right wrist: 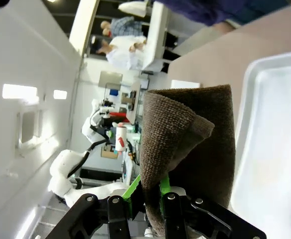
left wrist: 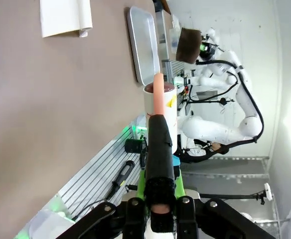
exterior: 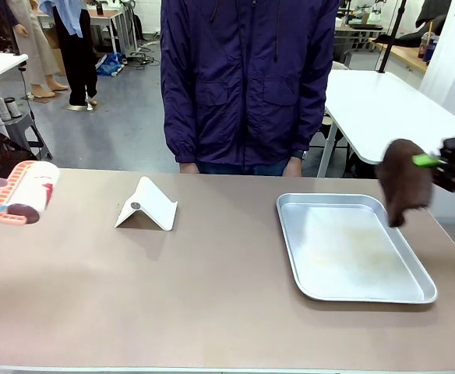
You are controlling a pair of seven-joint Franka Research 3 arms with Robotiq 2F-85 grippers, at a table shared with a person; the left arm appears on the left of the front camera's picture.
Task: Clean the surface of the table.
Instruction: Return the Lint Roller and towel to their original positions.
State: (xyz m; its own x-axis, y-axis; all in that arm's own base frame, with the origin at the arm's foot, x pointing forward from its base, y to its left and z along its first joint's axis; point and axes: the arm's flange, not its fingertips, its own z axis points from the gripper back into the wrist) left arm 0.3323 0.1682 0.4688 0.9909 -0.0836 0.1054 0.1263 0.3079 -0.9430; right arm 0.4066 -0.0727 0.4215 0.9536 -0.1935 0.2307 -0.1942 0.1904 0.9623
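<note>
The brownish-tan table (exterior: pixel 212 296) stretches across the front view. Over its left edge my left gripper (left wrist: pixel 160 191) is shut on the handle of a lint roller (exterior: pixel 25 195), whose salmon handle and white roll (left wrist: pixel 160 97) point away from the wrist camera. Just past the table's right edge, my right gripper (exterior: pixel 436 162) is shut on a brown cloth (exterior: pixel 405 183), which hangs above the table. Up close, the folded cloth (right wrist: pixel 190 144) is pinched between the green pads of that gripper (right wrist: pixel 153 191).
A shiny metal tray (exterior: pixel 414 296) lies empty on the right half of the table. A white folded card (exterior: pixel 147 205) stands left of centre. A person in a purple jacket (exterior: pixel 247 78) stands at the far edge.
</note>
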